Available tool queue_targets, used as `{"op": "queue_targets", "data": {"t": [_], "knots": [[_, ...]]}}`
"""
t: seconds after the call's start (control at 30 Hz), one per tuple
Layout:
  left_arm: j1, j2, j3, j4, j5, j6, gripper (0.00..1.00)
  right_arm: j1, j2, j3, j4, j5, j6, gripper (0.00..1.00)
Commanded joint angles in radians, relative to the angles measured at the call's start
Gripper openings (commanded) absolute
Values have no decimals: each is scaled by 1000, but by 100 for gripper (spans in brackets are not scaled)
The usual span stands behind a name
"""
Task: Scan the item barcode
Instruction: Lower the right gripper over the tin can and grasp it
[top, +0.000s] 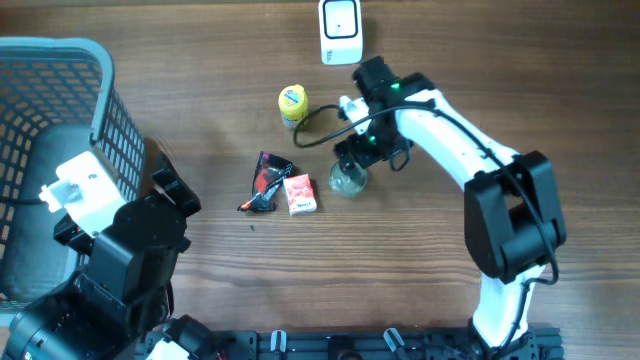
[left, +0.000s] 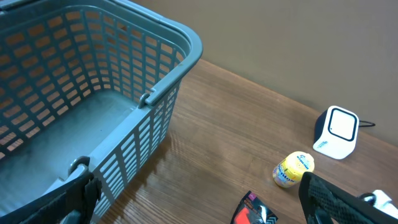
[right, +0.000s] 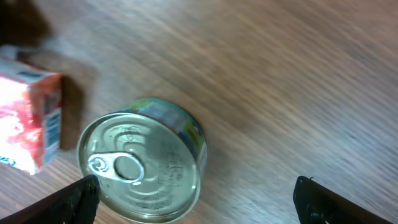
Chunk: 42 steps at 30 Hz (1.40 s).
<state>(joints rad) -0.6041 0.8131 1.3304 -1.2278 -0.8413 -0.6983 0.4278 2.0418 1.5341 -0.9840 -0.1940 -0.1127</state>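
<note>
A short round metal tin with a pull-tab lid (right: 142, 163) stands upright on the wooden table (right: 298, 74), just beside a red carton (right: 31, 118) and below the right gripper (right: 198, 199), whose fingers are spread wide and hold nothing. The left gripper (left: 199, 205) is likewise wide and empty. The tin looks rigid, fairly heavy and smooth-sided, so pinching across its side wall seems surest.

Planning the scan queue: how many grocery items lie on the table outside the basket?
4: yellow bottle by the scanner, dark packet mid-table, red box right of it, tin can further right. Some may be hidden.
</note>
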Motion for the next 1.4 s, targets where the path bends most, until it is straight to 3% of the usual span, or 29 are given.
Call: {"op": "queue_targets", "data": {"t": [0.0, 0.07, 0.13, 0.33, 0.43, 0.6, 0.63, 0.67, 0.8, 0.87, 0.93, 1.03, 1.2, 1.37], "knots": [[0, -2, -6, 0, -23, -17, 100, 4, -30, 20, -9, -19, 10, 100], [0, -2, -6, 0, -23, -17, 100, 8, -32, 20, -26, -63, -11, 100], [0, -2, -6, 0, -23, -17, 100, 8, -61, 20, -79, -205, -193, 100], [0, -2, -6, -8, -23, -17, 100, 24, -175, 20, -98, -161, -351, 100], [0, -2, -6, -22, -23, -18, 100, 27, -172, 19, -36, 136, -1, 100], [0, -2, -7, -23, -22, -47, 100, 112, -172, 18, -37, 152, 382, 100], [0, -2, -7, -23, -20, -47, 100, 144, -172, 18, -39, 182, 563, 100], [0, -2, -7, -23, -16, -48, 100, 176, -172, 18, -21, 170, 653, 100], [0, -2, -7, -24, -11, -48, 100, 246, -167, 12, 82, 143, 675, 100], [0, -2, -7, -28, 3, -50, 100, 242, -165, 10, -62, 224, 1144, 100], [0, -2, -7, -30, 7, -51, 100, 242, -164, 2, -84, 251, 1379, 100], [0, -2, -7, -39, 22, -51, 100, 242, -126, 2, -58, 264, 1620, 100], [0, -2, -7, -44, 21, -51, 100, 232, 5, 2, 3, 264, 1592, 100], [0, -2, -7, -49, 21, -51, 100, 163, 23, 2, -8, 272, 1578, 100]]}}
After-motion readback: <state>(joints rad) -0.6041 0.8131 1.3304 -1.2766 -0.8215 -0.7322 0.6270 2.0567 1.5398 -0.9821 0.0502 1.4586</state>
